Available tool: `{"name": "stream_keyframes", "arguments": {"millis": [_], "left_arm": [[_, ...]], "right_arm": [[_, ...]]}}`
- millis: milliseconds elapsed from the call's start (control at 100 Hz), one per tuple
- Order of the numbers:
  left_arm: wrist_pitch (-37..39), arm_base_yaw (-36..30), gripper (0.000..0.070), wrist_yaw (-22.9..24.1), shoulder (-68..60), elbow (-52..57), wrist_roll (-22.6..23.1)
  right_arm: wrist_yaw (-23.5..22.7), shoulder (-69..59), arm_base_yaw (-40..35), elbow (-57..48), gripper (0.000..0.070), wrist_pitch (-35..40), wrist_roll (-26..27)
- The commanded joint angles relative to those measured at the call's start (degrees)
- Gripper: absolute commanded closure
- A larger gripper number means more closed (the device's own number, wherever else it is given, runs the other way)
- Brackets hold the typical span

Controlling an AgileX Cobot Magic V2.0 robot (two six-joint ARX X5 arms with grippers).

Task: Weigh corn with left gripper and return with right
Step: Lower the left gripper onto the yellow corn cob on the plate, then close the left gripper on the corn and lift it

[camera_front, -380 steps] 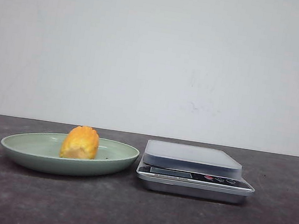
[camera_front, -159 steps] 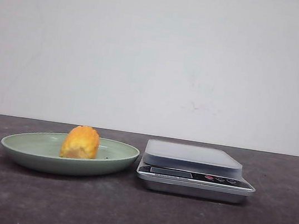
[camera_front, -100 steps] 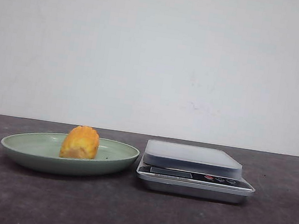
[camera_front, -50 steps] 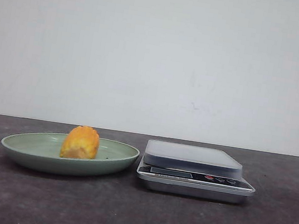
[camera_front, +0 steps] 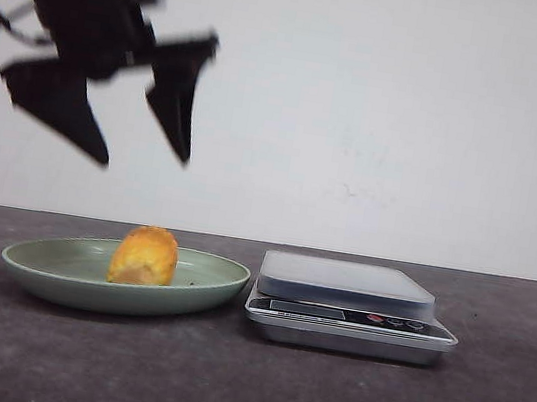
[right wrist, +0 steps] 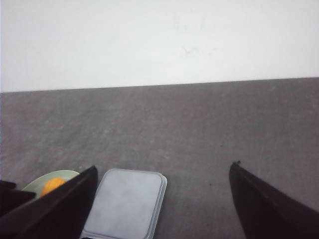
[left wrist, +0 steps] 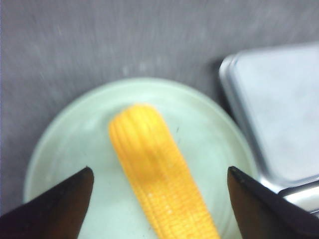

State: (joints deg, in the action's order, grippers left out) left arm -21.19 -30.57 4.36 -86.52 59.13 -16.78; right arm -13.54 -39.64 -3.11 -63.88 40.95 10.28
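The yellow-orange corn (camera_front: 145, 255) lies in a pale green plate (camera_front: 55, 275) at the left of the dark table. A silver kitchen scale (camera_front: 347, 284) stands just right of the plate, its platform bare. My left gripper (camera_front: 143, 160) is open and hangs well above the corn. In the left wrist view the corn (left wrist: 159, 179) lies between the spread fingers (left wrist: 55, 211), far below them. My right gripper (right wrist: 162, 172) is open and empty; it shows only in the right wrist view, high above the scale (right wrist: 127, 204).
A plain white wall stands behind the table. The scale's display and buttons (camera_front: 347, 316) face the front. The plate's edge (right wrist: 45, 179) and a bit of corn (right wrist: 52, 185) show in the right wrist view.
My left arm has come into the front view from the upper left and now hangs open above the plate. The corn, the plate and the scale have not moved.
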Motion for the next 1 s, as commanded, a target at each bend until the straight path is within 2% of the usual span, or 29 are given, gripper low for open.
{"name": "stream_keyframes", "arguments": {"millis": [0, 330, 510, 600, 840, 990], "left_arm": [[0.4, -0.4, 0.0189, 0.3, -2.8, 0.7, -1.6], [1.6, -1.4, 0.0207, 0.3, -10.1, 0.7, -3.0], [2.0, -1.8, 0.0493, 0.3, -10.1, 0.7, -3.3], [2.0, -2.1, 0.07, 0.3, -10.1, 0.7, -3.2], [2.5, -3.1, 0.069, 0.3, -6.4, 1.9, -3.3], [1.0, -5.1, 0.069, -0.3, -3.2, 7.2, -3.9]], "right_arm": [[-0.2, -0.3, -0.2, -1.2, 0.0164, -0.3, -0.5], [-0.2, -0.3, -0.2, -1.2, 0.0165, -0.2, -0.5], [-0.2, -0.3, -0.2, -1.2, 0.0165, -0.2, -0.5], [-0.2, -0.3, -0.2, -1.2, 0.0165, -0.2, -0.5], [0.0, -0.3, -0.2, -1.2, 0.0165, -0.2, -0.5], [0.0, -0.3, -0.2, -1.2, 0.0165, -0.2, -0.5]]}}
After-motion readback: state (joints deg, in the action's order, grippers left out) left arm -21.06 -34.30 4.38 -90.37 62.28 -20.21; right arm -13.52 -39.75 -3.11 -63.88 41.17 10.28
